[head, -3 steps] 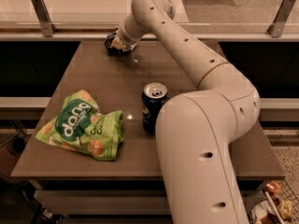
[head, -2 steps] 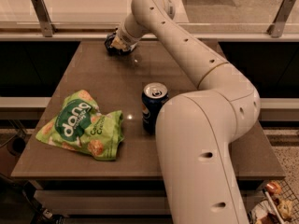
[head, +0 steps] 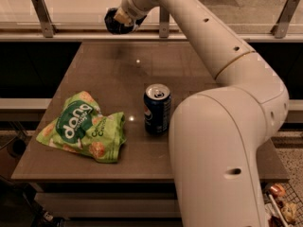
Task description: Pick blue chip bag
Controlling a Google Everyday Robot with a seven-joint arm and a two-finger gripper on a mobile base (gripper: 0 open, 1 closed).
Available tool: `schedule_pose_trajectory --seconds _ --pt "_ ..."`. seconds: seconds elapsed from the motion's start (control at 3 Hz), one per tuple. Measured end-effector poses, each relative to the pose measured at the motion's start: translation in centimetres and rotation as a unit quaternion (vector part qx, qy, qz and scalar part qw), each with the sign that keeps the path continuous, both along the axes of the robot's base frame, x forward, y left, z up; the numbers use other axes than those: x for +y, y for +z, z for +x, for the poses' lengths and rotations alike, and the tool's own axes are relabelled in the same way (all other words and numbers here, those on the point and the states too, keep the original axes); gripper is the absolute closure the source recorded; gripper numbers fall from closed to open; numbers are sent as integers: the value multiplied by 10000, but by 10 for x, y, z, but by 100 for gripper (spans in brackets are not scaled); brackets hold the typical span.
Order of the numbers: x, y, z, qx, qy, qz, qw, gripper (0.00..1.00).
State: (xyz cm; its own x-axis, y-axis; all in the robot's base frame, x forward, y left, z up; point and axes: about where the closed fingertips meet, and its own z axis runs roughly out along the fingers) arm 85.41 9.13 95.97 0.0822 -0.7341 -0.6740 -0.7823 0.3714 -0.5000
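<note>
The small crumpled dark-blue foil chip bag (head: 111, 23) is gripped by the end effector (head: 123, 21), which is clenched on it above the far edge of the brown flat counter (head: 94, 70). The lifting step is judged in hand; next, a firm hold must be kept.

Green bag (head: 83, 126) reads "dang"; can (head: 157, 109) bears Pepsi logo.

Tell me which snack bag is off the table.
The small dark-blue bag, held in the claw above the far edge; the green bag lies on the table.

High view down across the table (head: 94, 65), pincer (head: 124, 18) with blue chip bag (head: 112, 24) above its far edge.
</note>
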Motion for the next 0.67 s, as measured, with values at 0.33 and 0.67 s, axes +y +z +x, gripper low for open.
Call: schedule_pose_trajectory --seconds 0.33,0.67 --pt "-13 40 -10 -275 5 82 9996 100" --pt "-29 68 -19 -458 153 476 9977 100"
